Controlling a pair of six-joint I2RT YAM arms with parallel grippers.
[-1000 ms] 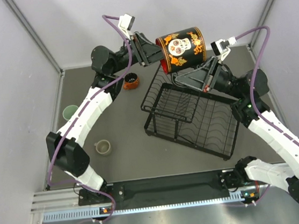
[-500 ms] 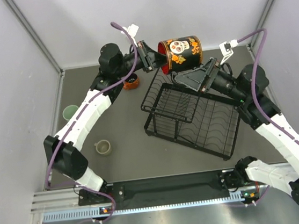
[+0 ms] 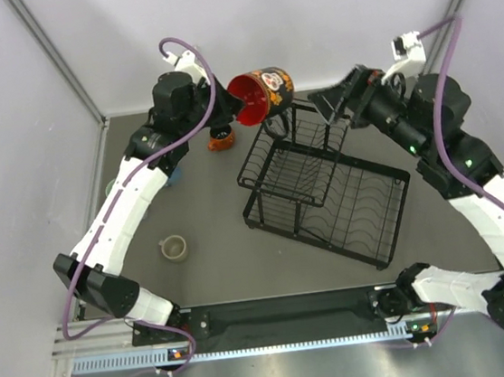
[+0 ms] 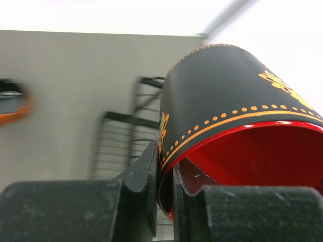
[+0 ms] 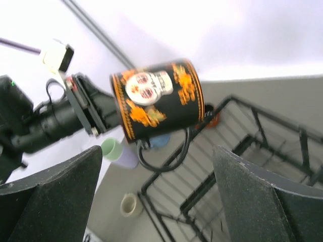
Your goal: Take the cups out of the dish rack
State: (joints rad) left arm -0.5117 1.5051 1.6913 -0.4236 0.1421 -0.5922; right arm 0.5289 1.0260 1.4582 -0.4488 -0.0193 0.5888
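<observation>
Beige mug (image 3: 173, 247) was seen on the table (image 3: 216, 274) at left, well apart from the rest. Left arm was stretched far forward from its base, elbow out left, wrist turned right. Left gripper (image 3: 236, 110) was clamped on the rim of the red mug (image 3: 260, 95), one finger outside, one inside. The mug was held in the air on its side, red inside turned to the top camera, by the rack's far left corner. Orange cup (image 3: 221, 138) was seen on the table just beside the wrist. Rack (image 3: 326, 198) was set at an angle mid-table. Right arm was raised high, right gripper (image 3: 337, 99) over the rack's far end, pointed at the mug, fingers (image 5: 55, 196) spread wide, gripping nothing.
</observation>
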